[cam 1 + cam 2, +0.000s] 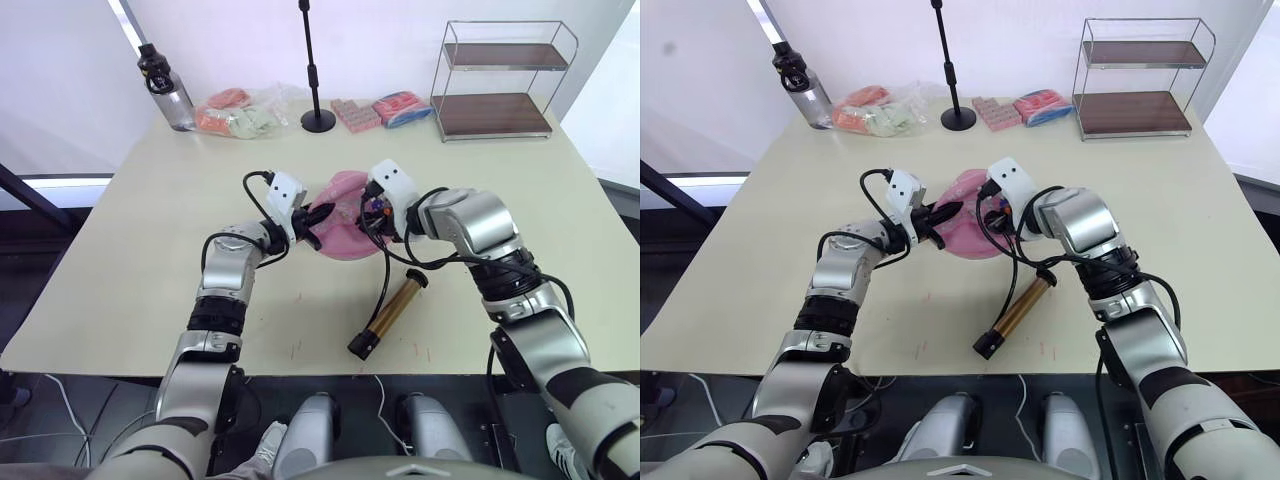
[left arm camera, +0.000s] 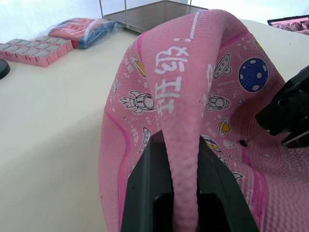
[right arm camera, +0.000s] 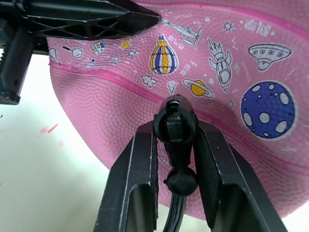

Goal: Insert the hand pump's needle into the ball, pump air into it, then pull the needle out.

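Both our arms reach forward to the middle of the cream table (image 1: 130, 250), forearms angled inward so the two grippers meet at the ball (image 1: 345, 215) from opposite sides. Our left gripper (image 2: 186, 159) comes in from the left, elbow bent, and its two black fingers are pinched on a raised fold of the ball's pink rubber; the ball is limp and creased, not round. Our right gripper (image 3: 176, 145) comes in from the right with the wrist turned toward the ball, its fingers clamped on the small black fitting (image 3: 175, 126) at the end of the hose (image 1: 385, 280), held right against the ball's surface near the blue planet sticker (image 3: 268, 108).

The hand pump (image 1: 392, 312) lies flat on the table just in front of the ball, near our right forearm, its gold barrel slanting toward the table's front edge, its hose looping up to our right gripper.

The needle itself is hidden behind the fitting, so we cannot tell whether it sits in the valve. From the head views, the grippers cover much of the ball. A small dark dot (image 2: 243, 143) shows on the rubber close to the right gripper's tip in the left wrist view.
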Controlling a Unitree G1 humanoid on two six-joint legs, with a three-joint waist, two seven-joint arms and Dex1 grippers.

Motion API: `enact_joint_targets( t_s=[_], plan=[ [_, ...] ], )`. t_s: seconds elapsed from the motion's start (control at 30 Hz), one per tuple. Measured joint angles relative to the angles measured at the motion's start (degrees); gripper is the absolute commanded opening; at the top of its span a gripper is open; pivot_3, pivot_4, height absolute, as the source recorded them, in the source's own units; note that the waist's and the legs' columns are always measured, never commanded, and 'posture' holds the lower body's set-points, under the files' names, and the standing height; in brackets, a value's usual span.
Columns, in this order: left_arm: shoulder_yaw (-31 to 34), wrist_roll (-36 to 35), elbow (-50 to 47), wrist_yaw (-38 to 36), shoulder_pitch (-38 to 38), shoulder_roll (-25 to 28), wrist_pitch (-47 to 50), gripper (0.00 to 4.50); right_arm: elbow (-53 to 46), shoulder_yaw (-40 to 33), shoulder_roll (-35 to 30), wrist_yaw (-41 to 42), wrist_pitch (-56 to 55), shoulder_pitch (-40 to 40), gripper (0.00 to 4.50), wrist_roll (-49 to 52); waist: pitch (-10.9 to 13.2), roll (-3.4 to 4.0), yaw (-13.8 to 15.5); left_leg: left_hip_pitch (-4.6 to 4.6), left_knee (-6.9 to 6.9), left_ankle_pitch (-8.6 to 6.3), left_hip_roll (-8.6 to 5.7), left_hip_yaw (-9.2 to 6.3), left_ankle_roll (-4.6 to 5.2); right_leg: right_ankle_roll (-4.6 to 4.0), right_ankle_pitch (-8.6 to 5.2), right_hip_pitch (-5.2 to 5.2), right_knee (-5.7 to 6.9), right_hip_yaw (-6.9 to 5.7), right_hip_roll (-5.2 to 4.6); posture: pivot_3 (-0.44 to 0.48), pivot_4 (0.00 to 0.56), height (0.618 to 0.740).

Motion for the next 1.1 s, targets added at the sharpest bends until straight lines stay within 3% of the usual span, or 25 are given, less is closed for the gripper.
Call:
enact_joint_targets(
  t_s=[1.1],
  plan=[
    [0.0, 0.01, -0.01, 0.0, 0.05, -0.02, -0.02, 0.0, 1.19, 0.03, -1.86, -0.75, 0.08, -2.47, 1.11, 3.29, 0.0, 0.0, 0.0, 0.0, 0.01, 0.0, -0.01, 0.01, 0.01, -0.02, 0.02, 0.02, 0.02, 0.0, 0.0, 0.0, 0.15, 0.74]
  ],
)
